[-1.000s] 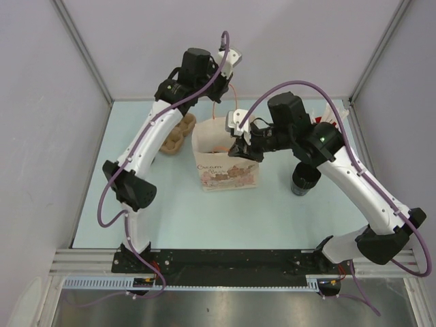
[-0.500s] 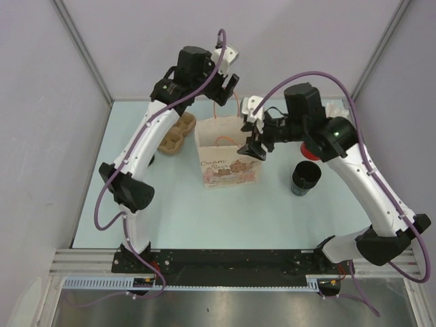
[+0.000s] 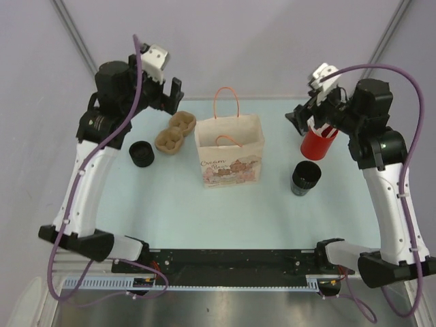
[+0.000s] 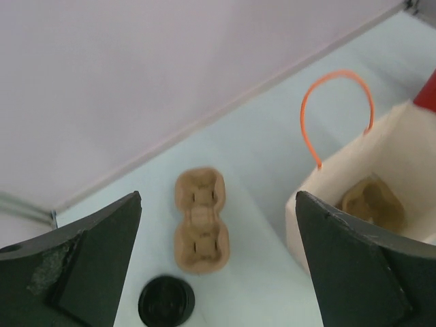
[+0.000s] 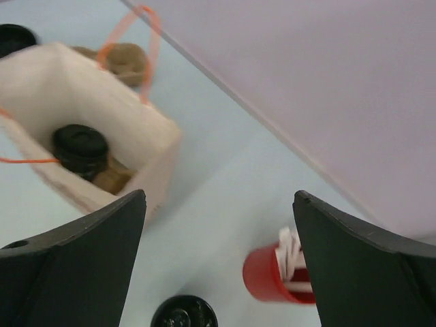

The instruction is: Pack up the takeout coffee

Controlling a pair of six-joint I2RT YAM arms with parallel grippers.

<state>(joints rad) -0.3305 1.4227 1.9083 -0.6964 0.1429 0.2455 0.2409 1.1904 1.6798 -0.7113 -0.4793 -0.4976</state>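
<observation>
**One in, one out**

Found the takeout coffee (image 5: 81, 148) down inside the paper bag (image 3: 229, 151), lid up, resting on a brown pulp carrier (image 4: 371, 204) at the bag's bottom. Made it out only from the right wrist; could not see it from overhead. Found the bag standing upright near the middle of the pale blue surface (image 3: 170, 204), mouth open, printed face toward the arm bases.

Spotted a second lidded black cup (image 3: 142, 153) out on the surface to the left, just beside a second pulp carrier (image 3: 175, 134) lying between it and the bag. Could not tell whether those two touched. Noted a taller open black cup (image 3: 306, 178) right of the bag and, behind that, a red cup (image 3: 318, 142) of white sticks.

Saw the left claw (image 4: 216, 197) raised high over the back-left corner, fingers spread wide and empty, well apart from bag and cups. Saw the right claw (image 5: 219, 194) lifted at the back right — near the red cup in the overhead view — likewise spread wide with nothing in it.
</observation>
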